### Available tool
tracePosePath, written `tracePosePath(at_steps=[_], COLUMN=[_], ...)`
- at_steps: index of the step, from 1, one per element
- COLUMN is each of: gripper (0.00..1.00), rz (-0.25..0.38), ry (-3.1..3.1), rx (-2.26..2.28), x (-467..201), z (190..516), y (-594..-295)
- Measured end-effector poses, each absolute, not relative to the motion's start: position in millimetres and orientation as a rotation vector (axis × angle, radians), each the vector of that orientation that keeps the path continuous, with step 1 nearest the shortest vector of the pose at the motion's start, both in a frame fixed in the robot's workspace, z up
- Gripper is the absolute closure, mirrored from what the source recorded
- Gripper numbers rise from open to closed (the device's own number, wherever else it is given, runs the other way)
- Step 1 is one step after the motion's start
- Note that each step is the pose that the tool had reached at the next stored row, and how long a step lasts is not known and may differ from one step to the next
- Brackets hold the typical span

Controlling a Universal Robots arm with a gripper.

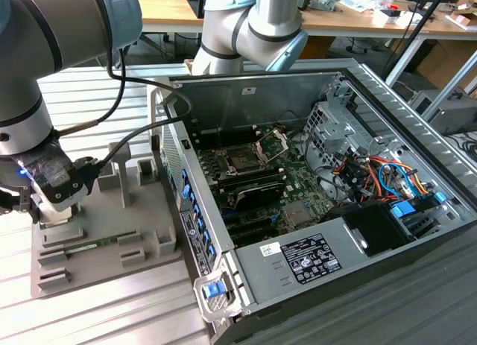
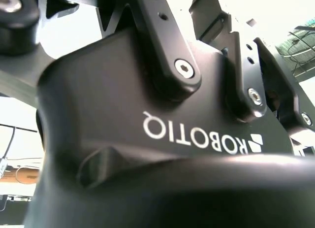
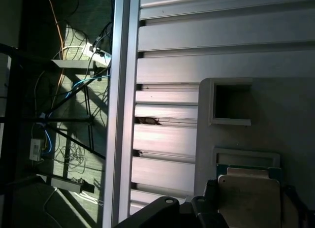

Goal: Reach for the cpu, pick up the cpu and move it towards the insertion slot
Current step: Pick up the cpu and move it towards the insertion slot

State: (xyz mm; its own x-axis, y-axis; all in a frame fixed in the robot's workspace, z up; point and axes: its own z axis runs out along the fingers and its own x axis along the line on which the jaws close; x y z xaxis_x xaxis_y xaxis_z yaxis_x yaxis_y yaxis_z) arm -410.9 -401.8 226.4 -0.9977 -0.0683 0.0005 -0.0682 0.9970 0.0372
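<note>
The cpu [image 3: 248, 201] lies flat in a pocket of the grey tray [image 3: 295, 114]. Its pale beige top faces up, a strip of green shows along one side, and the gripper [image 3: 251, 213] is directly over it.

The exterior view gives the wider scene. A slatted metal table [image 1: 97, 92] carries everything. The open computer case [image 1: 387, 99] fills the table's half on the exterior view's right, with its green board [image 1: 298, 182] laid bare. The arm [image 1: 45, 54] stands over the other half, where the tray sits just beside the case's wall. The gripper hangs low at the tray's edge farthest from the case.

The insertion slot [image 1: 242, 161] sits in the board near the case's back wall, with its metal bracket [image 1: 272, 142] tipped up beside it. The slot is well apart from the gripper, and the case's wall stands between them. A thin green stick [image 1: 89, 245] lies along the tray's front part.

The first wrist view shows the tray's corner lying near the table's edge, with cables on the floor [image 3: 59, 114] beyond. A square recess [image 3: 231, 105] sits by that corner, and the cpu's pocket is next along the same tray edge. Dark parts of the gripper stand close on two opposite sides of the cpu. I cannot tell whether they press on it.

The second wrist view shows the gripper's black body and link arms from close up, against a bright background.
</note>
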Motion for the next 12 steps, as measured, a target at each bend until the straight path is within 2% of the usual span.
tracePosePath(at_steps=[12], gripper=[0.45], rz=[-0.058], ry=[-3.138], rx=[0.107], x=[-410.9], z=[235.8], y=[-401.8])
